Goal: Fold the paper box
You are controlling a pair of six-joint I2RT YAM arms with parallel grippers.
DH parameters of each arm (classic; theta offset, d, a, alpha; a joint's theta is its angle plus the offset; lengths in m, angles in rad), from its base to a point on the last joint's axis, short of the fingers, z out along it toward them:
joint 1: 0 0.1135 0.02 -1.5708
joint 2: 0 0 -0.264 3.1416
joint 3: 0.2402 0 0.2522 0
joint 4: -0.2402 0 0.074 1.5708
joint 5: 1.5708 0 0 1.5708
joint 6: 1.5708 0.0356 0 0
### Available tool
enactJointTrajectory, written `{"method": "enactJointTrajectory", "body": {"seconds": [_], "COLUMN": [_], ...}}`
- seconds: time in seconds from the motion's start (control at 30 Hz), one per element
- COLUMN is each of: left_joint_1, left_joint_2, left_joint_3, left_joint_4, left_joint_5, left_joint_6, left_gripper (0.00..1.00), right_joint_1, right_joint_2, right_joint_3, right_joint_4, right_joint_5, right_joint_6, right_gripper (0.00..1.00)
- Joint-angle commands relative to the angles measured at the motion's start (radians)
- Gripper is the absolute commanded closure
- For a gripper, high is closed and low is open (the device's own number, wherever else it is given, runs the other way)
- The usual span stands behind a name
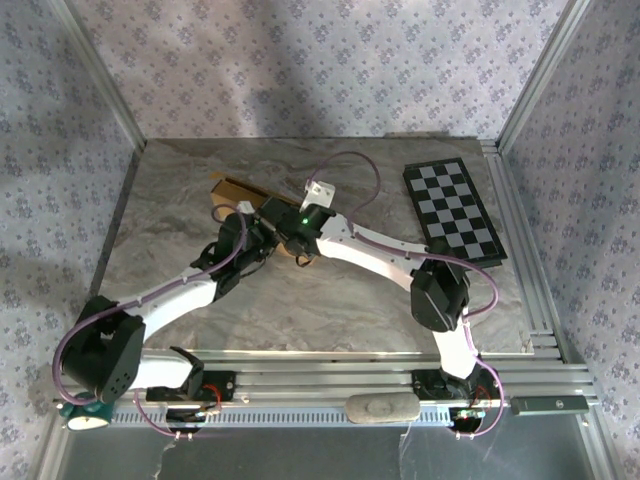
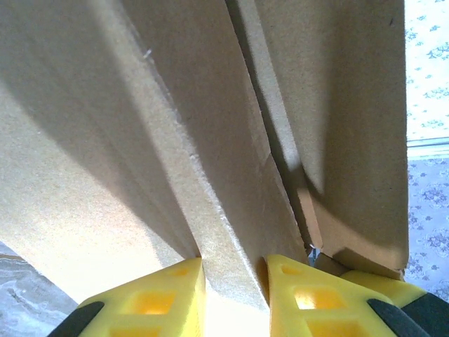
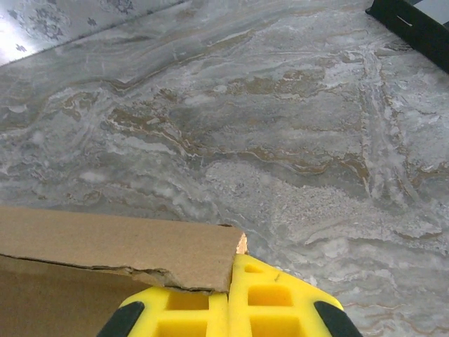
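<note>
so the paper box is out in the middle of the desk, right at the tips of both claws, with the arms coming in on it from either side. the left claw has its yellow fingers a little way apart with one cardboard panel standing up between them, so it's clamped on that wall of the paper box, with more panels leaning off to each side of it. my guess is it's holding that wall upright so the fold doesn't flop back down. the right claw is fully together with nothing between the fingers, and a torn-looking flap corner lies across the front of its left finger. looks to me like it's nudging or bracing that flap with closed fingers, not gripping it, though i can't tell how hard it's pressing. the checkerboard sits well off to the right claw's far side, out of the way.
</note>
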Motion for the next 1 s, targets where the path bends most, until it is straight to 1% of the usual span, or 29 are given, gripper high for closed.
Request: {"method": "enactJointTrajectory", "body": {"seconds": [0.0, 0.13, 0.27, 0.37, 0.57, 0.8, 0.97], "left_joint_1": [-0.024, -0.024, -0.024, -0.024, -0.024, -0.022, -0.025], "left_joint_2": [-0.016, -0.021, -0.021, -0.021, -0.014, -0.012, -0.018], "left_joint_3": [0.021, 0.017, 0.016, 0.02, 0.013, -0.014, -0.03], "left_joint_4": [-0.063, -0.061, -0.061, -0.071, -0.08, -0.071, -0.039], "left_joint_5": [0.112, 0.113, 0.11, 0.106, 0.087, 0.028, 0.033], "left_joint_6": [0.003, 0.0, 0.002, 0.006, 0.007, -0.02, -0.04], "left_gripper": [0.75, 0.75, 0.75, 0.74, 0.74, 0.75, 0.75], "right_joint_1": [0.094, 0.103, 0.1, 0.1, 0.088, 0.081, 0.069], "right_joint_2": [0.079, 0.061, 0.036, 0.03, -0.007, -0.076, -0.083], "right_joint_3": [-0.089, -0.141, -0.2, -0.217, -0.256, -0.3, -0.327], "right_joint_4": [-0.003, 0.027, 0.08, 0.08, 0.081, 0.076, 0.097], "right_joint_5": [-0.055, -0.036, -0.044, -0.053, -0.096, -0.135, -0.152], "right_joint_6": [0.008, -0.037, -0.094, -0.137, -0.155, -0.191, -0.212], "right_gripper": [1.0, 1.0, 1.0, 1.0, 1.0, 1.0, 1.0]}}
